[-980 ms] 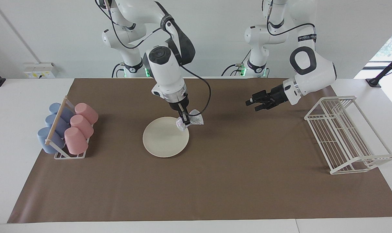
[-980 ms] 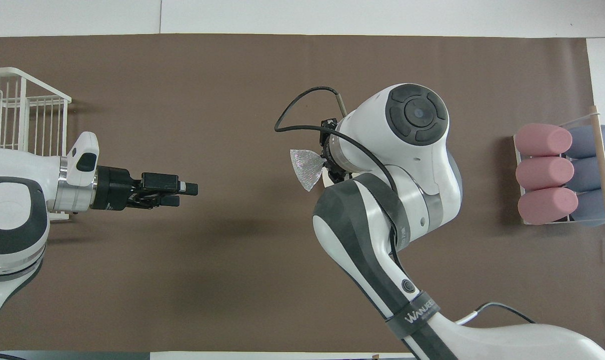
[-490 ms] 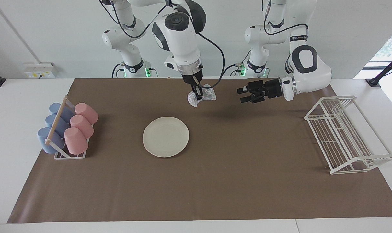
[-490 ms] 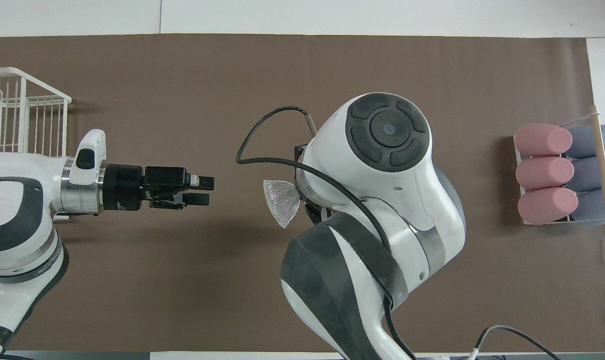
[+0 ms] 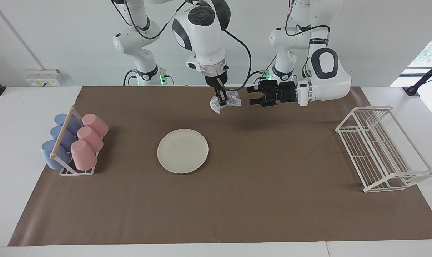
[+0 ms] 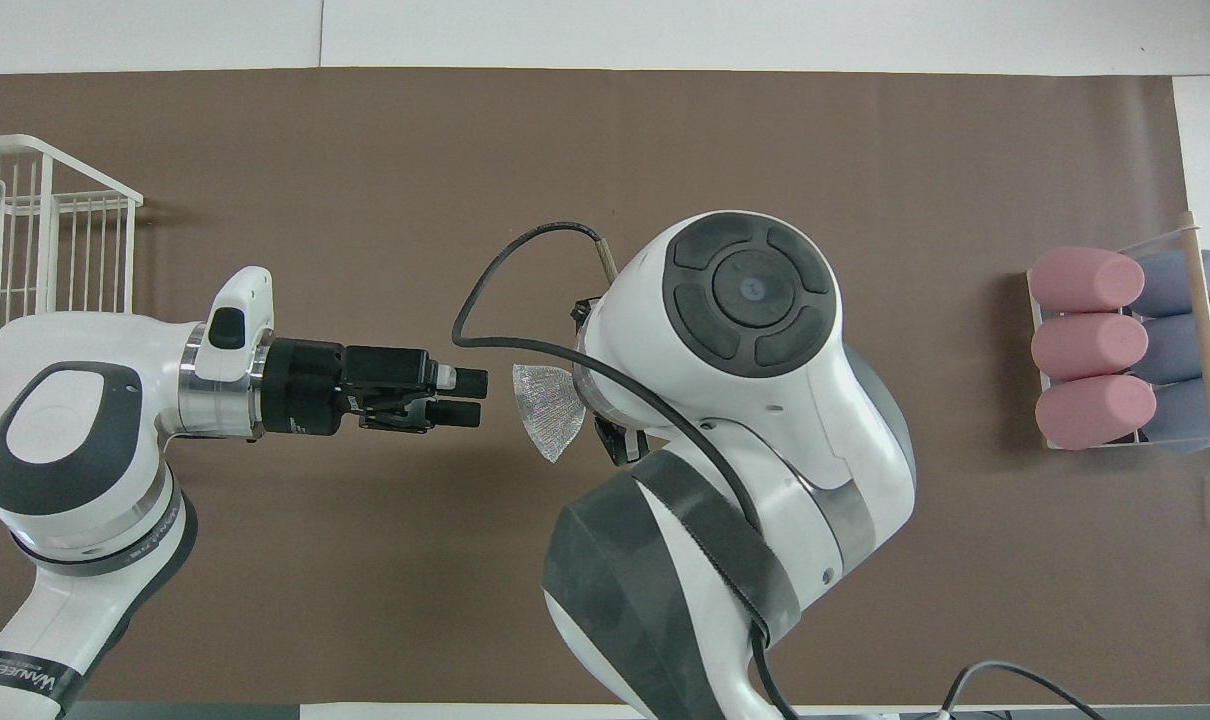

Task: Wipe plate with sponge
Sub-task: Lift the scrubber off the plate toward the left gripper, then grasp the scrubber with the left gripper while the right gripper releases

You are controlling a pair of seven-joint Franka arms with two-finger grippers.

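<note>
Now lifted clear of the plate, with the sponge pinched in the clenched jaws of the right gripper and hanging high above the tabletop. Meanwhile drawn in close beside it: the left gripper, jaws spread wide, tips aimed at the sponge's free edge. Reads as wiping finished and a handover starting. Plate bare on the brown mat, well below both jaws.
</note>
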